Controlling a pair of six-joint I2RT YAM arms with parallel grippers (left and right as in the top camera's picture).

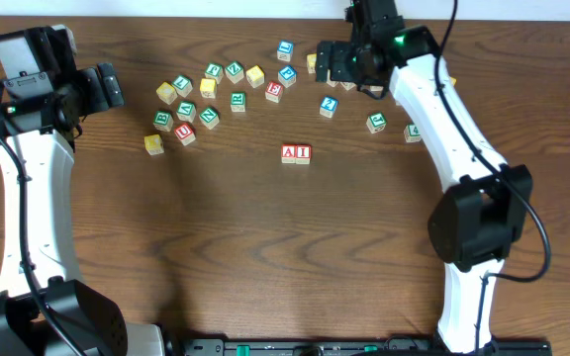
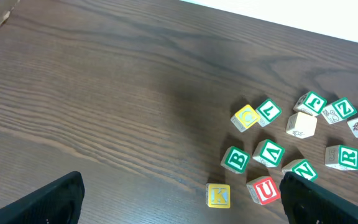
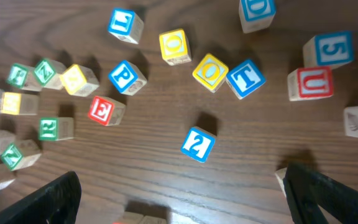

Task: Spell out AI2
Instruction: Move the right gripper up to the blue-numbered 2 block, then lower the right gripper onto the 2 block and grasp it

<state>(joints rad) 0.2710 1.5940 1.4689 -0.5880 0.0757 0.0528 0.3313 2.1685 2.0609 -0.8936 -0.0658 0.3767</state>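
Note:
A red "A" block and a red "I" block sit side by side, touching, at the table's middle; their tops just show at the bottom edge of the right wrist view. A blue "2" block lies loose behind them, a little to the right, and shows between my fingers in the right wrist view. My right gripper hovers open and empty above the far block cluster, behind the "2". My left gripper is open and empty at the far left.
Several loose letter blocks are scattered across the far half of the table, among them a yellow "K", a red "U", a red "E", a blue "P" and a blue "T".

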